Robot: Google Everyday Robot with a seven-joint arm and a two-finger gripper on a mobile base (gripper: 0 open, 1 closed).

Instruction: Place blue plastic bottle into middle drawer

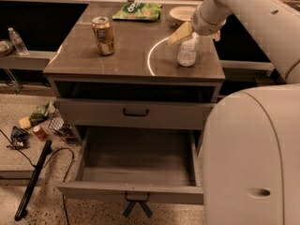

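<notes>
Height explains it: my claw (194, 35) is lowered around the bottle (188, 54), which stands upright on the surface (131, 55) for a top grab. It is wide open, just starting to close. Well below the claw, the drawer (136, 161) is pulled out, ready to receive.

1. The hand (192, 32) hangs over the right rear of the surface (126, 62) and hides the cap end of the blue plastic bottle (187, 55).
2. The robot's body (248, 158), cut off at the right and bottom edges, covers the right end of the middle drawer (136, 161).
3. The arm (243, 8) hides part of the bowl (182, 14).
4. The floor clutter (42, 125) includes a snack bag and a small can.
</notes>
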